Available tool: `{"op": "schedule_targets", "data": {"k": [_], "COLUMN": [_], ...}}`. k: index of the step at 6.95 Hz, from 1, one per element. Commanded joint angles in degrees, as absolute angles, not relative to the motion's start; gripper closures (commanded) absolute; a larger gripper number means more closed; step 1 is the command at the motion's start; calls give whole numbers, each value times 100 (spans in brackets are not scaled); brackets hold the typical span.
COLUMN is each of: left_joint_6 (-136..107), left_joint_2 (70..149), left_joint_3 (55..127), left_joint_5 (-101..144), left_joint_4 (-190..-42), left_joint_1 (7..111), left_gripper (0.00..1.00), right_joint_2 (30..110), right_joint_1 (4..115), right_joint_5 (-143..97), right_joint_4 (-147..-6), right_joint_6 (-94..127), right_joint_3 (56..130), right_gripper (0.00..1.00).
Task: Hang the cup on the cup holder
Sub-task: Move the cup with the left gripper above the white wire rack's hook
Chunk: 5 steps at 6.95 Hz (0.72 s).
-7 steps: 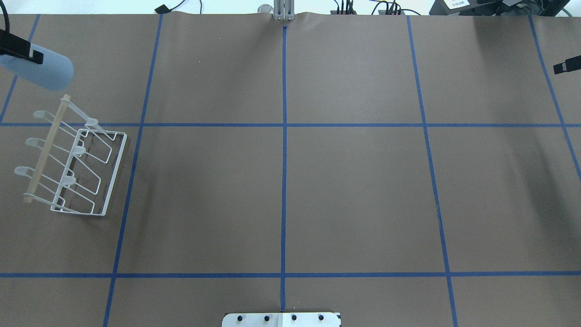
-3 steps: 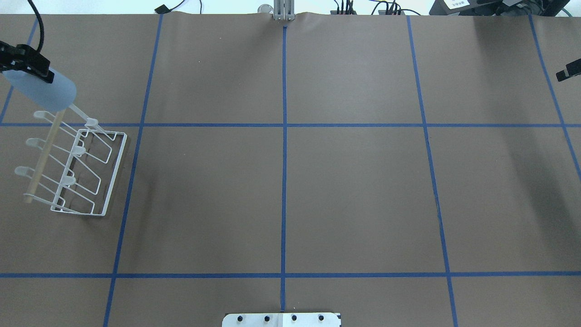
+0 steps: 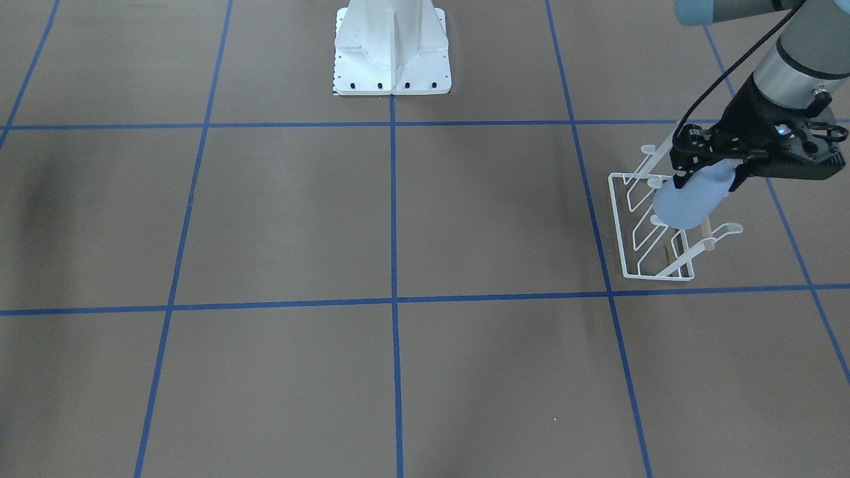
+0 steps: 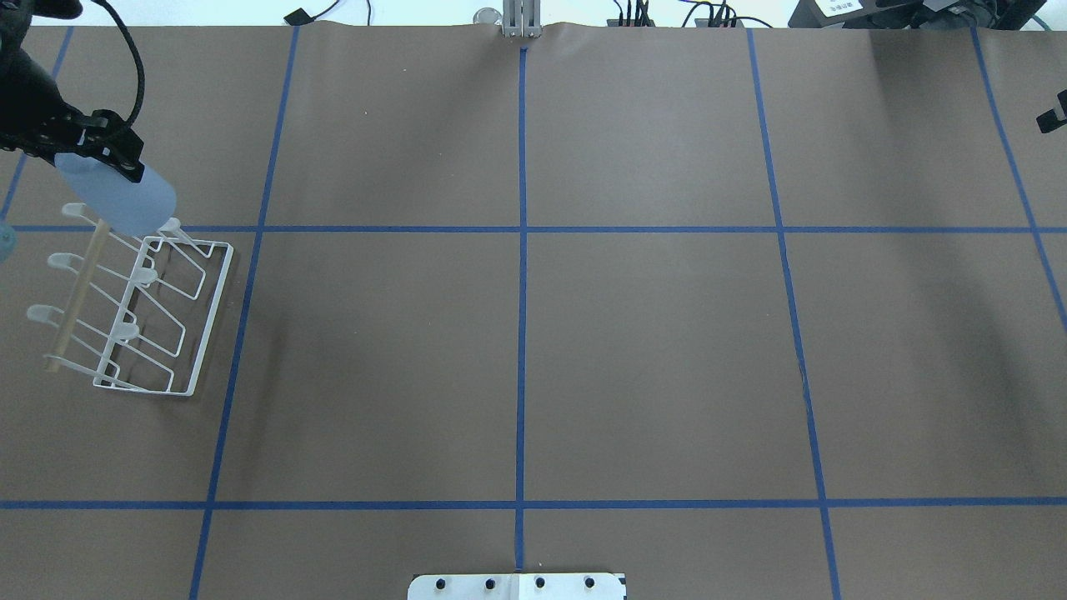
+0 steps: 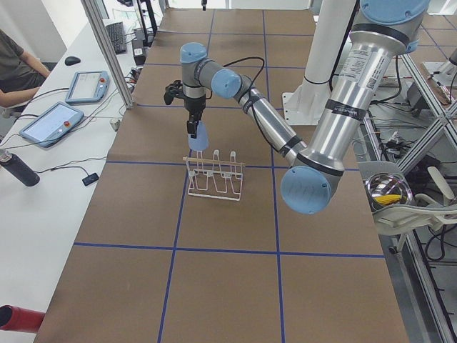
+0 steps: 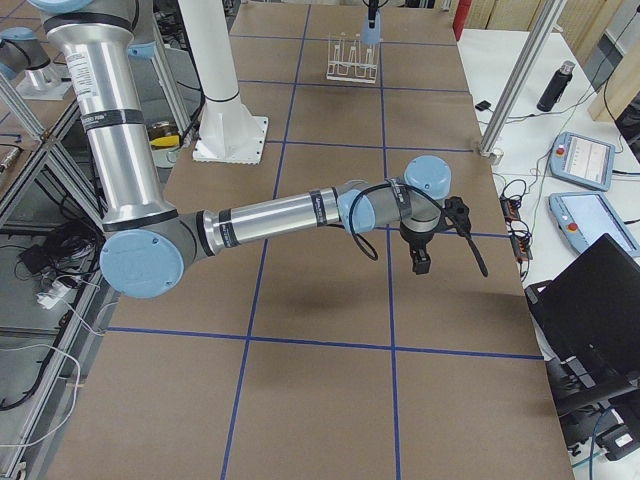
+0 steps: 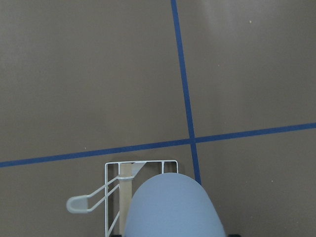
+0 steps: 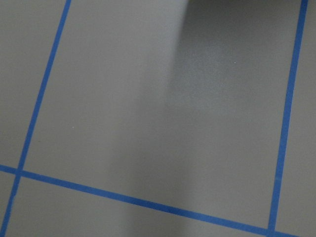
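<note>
My left gripper (image 4: pixel 104 158) is shut on the pale blue cup (image 4: pixel 125 198) and holds it tilted, mouth down, above the far end of the white wire cup holder (image 4: pixel 167 321). The cup covers the end of the wooden rod (image 4: pixel 79 292) and the nearest prong tip. In the front-facing view the cup (image 3: pixel 687 202) hangs over the cup holder (image 3: pixel 637 232) below the gripper (image 3: pixel 707 180). The left wrist view shows the cup's body (image 7: pixel 173 210) above a prong (image 7: pixel 81 203). My right gripper (image 6: pixel 421 262) hovers over bare table far right; only its edge (image 4: pixel 1052 119) shows overhead.
Brown paper with blue tape lines (image 4: pixel 522 292) covers the table. The robot's base plate (image 4: pixel 517 586) sits at the near edge. A metal post (image 5: pixel 107 57) and a side desk with tablets (image 5: pixel 53 121) stand beyond the table's far edge.
The left gripper has carried the cup down and to the right, from beyond the rack to over its far end. The right gripper has risen a little.
</note>
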State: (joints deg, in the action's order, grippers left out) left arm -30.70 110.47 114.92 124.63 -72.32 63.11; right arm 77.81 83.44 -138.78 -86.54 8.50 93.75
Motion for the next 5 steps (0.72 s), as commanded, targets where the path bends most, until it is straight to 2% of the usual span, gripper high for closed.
{"op": "schedule_targets", "data": {"k": [1, 5], "left_joint_6": [-3076, -3076], "left_joint_2": [11153, 11241], "left_joint_3": [11234, 11066], "left_joint_5": [12472, 12472], "left_joint_4": [-7250, -7260], "left_joint_1": [6258, 6126], "left_gripper": [100, 100], "right_joint_2": [7787, 7805], "right_joint_1": [8402, 8394], "right_joint_5": [-13834, -13816], "right_joint_4": [-8991, -8982], "right_joint_6": [703, 703], "right_joint_3": [9624, 9633], "right_gripper": [0, 0]}}
